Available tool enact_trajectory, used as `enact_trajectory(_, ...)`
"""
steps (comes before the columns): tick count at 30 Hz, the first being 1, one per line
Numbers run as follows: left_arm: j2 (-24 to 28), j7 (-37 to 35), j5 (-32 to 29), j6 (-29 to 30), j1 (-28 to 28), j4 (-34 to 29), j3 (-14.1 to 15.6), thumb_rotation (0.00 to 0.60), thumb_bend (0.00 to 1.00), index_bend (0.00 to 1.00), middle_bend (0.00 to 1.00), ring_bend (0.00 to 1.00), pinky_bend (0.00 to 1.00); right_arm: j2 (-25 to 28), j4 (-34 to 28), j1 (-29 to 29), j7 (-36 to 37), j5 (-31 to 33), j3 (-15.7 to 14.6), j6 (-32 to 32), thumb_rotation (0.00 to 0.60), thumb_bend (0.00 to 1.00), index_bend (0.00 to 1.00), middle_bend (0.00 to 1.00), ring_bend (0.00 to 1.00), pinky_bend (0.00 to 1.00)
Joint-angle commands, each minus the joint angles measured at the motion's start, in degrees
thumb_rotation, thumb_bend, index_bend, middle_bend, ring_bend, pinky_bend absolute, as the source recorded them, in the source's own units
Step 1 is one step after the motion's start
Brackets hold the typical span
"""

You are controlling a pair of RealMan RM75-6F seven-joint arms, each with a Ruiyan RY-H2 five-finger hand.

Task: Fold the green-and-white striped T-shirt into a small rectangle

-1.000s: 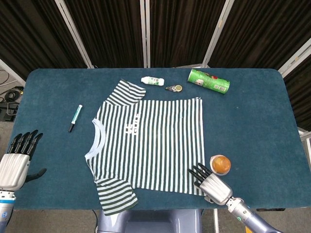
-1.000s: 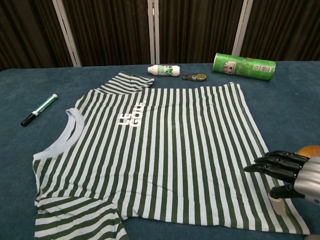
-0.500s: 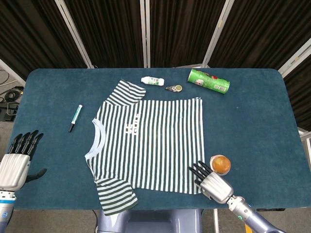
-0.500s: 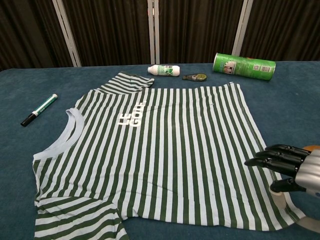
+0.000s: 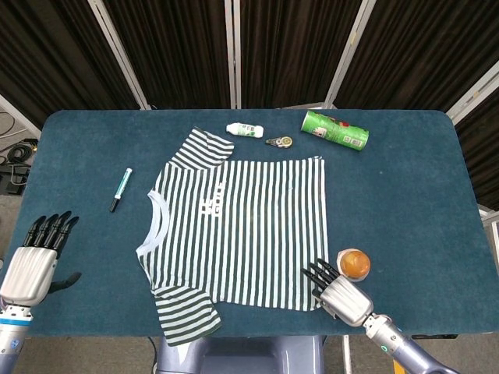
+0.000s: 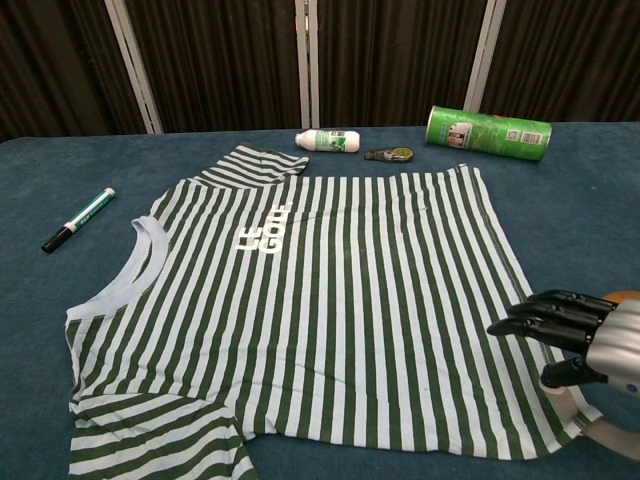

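In the head view the T-shirt lies flat and unfolded at the centre of the blue table, collar toward the left, one sleeve near the upper middle and the other hanging over the bottom edge. The right hand sits at the lower right, fingers apart and stretched over the shirt's lower right corner, holding nothing; whether the fingertips touch the cloth cannot be told here. Just beside it, to the upper right, stands an orange ball. The left hand is at the lower left of the frame, over the left part of the table, well apart from the shirt — fingers straight and slightly spread, empty. A marker lies at left between that hand and the shirt; along the top are a white bottle, a small tape dispenser and a green can on its side. In the chest view the shirt fills the middle, its white lettering near the centre left. The right hand shows at the lower right edge, dark fingers parted and pointing left above the shirt's hem corner, gripping nothing. The marker is at left, the bottle, dispenser and can along the far side — the left hand does not show here.
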Motion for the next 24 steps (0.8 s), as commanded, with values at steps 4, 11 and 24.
enact_trajectory(4,-2.12,-3.50,6.08,-2.67,-2.87,3.03,1.69,0.600,0.00,0.36,0.00,0.00,0.00,-0.14,-0.03,0.06,0.89,0.17,0.13,0.62,0.600,0.38,0.72,0.09,0.00,0.00)
enact_trajectory(11,-5.84,-5.12,14.70,-8.39,-8.17,8.78,4.61,0.600,0.00,0.50,0.00,0.00,0.00,-0.10,-0.51,0.21,1.44,0.75,0.57,1.07,0.600,0.38,0.75,0.10,0.00,0.00)
enact_trajectory(24,-14.94,-11.60,25.07,-6.90,-12.10,25.89,9.78,0.600,0.05,0.51,0.00,0.00,0.00,-0.58,-0.50,0.22,0.97,1.65,0.49,0.60,0.600,0.39,0.75,0.10,0.00,0.00)
